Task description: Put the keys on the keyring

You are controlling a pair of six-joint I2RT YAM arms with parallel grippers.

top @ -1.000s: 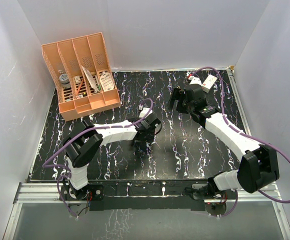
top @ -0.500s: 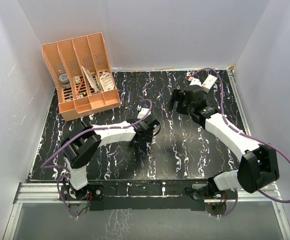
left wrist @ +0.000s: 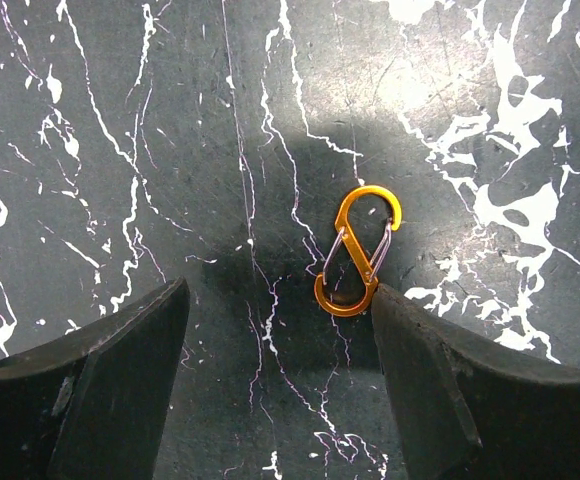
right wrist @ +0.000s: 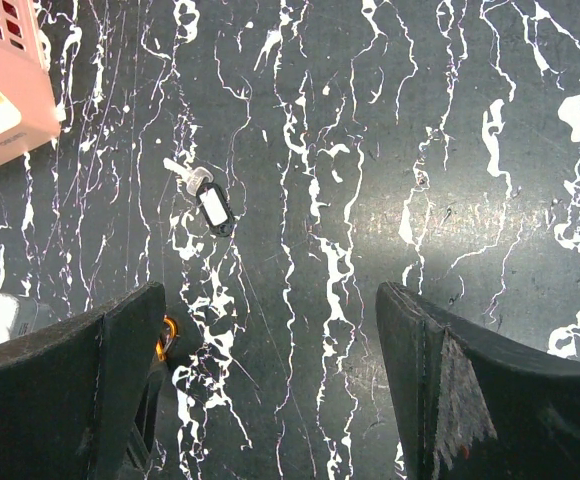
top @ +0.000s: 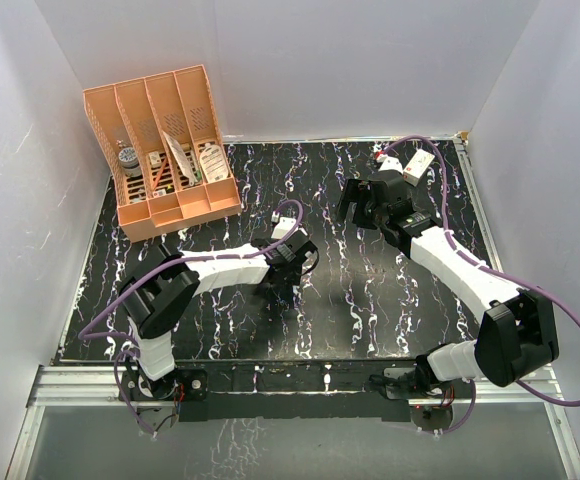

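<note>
**Both grippers spread wide, clip and keys lying loose on the table**

The left gripper [left wrist: 280, 300] hovered over the black marbled table [left wrist: 120, 150] with its jaws spread wide and nothing held. The keyring [left wrist: 358, 252], an orange S-shaped clip, lay flat on the table between the fingers, its lower end just beside the finger on the right of the left wrist view. The right gripper [right wrist: 270, 300] was likewise spread wide and empty. The keys [right wrist: 208, 203], a small dark piece with a white face and a silvery tip, lay on the table ahead of it, apart from both fingers. The orange organizer [top: 160, 215] stood at the table's far left corner.
</note>
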